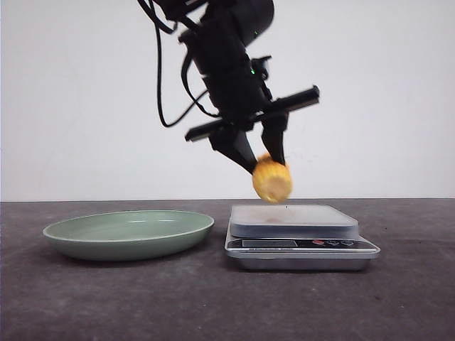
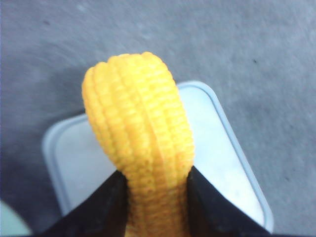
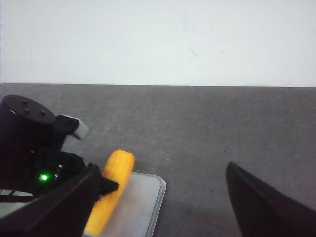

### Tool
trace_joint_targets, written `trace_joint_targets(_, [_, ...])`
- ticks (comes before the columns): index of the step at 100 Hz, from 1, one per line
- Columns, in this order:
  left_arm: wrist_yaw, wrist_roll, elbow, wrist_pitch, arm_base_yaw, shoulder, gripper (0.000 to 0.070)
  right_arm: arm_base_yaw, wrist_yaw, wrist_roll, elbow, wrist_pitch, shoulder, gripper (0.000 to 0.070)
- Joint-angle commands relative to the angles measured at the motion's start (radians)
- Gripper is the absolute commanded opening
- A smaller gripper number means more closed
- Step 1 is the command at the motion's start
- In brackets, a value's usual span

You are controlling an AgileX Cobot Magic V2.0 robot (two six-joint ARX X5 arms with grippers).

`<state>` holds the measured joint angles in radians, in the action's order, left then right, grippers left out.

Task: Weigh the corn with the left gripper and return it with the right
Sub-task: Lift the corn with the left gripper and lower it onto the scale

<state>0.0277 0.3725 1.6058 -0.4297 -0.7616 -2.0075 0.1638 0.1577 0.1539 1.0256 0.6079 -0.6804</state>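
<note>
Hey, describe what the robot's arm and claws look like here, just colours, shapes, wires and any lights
The left gripper is matte black: a bulky rounded body, a flat crossbar, and two long fingers tapering to points. A small green light glows on its body, and loose black cables loop beside the arm. The right gripper shows only as two dark, wedge-shaped fingers in its own wrist view. No markings or labels are legible.

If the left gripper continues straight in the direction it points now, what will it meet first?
Probably the scale. The left gripper points downward with the corn clamped between its fingers, and the corn hangs just above the weighing platform, so the corn would likely touch the platform first. Exact depth is unclear.
</note>
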Motion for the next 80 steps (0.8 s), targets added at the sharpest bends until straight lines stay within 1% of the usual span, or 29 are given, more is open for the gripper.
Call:
trace_joint_targets(1, [-0.002, 0.007, 0.023, 0.01, -0.013, -0.029, 0.023, 0.004, -0.001, -0.008, 0.016, -0.002, -0.004, 0.0513])
trace_joint_targets(3, [-0.002, 0.006, 0.023, 0.01, -0.016, -0.032, 0.0305, 0.004, -0.001, -0.009, 0.016, -0.001, -0.004, 0.0512])
trace_joint_targets(5, [-0.002, 0.005, 0.023, 0.01, -0.018, -0.034, 0.0365, 0.004, -0.001, -0.009, 0.016, -0.001, -0.004, 0.0512])
trace_joint_targets(7, [-0.002, 0.004, 0.023, 0.009, -0.02, -0.034, 0.0402, 0.004, -0.001, -0.009, 0.016, 0.0, -0.004, 0.0512])
trace_joint_targets(8, [-0.002, 0.003, 0.023, 0.009, -0.02, -0.035, 0.0408, 0.004, -0.001, -0.009, 0.016, -0.001, -0.004, 0.0513])
trace_joint_targets(23, [-0.002, 0.002, 0.023, 0.007, -0.022, -0.035, 0.0337, 0.004, -0.001, -0.008, 0.016, 0.0, -0.004, 0.0513])
trace_joint_targets(39, [-0.002, -0.003, 0.023, -0.001, -0.022, -0.035, 0.0352, 0.004, -0.001, -0.008, 0.016, 0.0, -0.004, 0.0512])
trace_joint_targets(53, [-0.002, -0.014, 0.023, 0.003, -0.026, -0.035, 0.0353, 0.004, -0.001, -0.008, 0.016, 0.0, -0.004, 0.0512])
trace_joint_targets(80, [-0.002, -0.008, 0.023, -0.014, -0.027, -0.035, 0.0353, 0.004, -0.001, -0.009, 0.016, 0.0, -0.004, 0.0513])
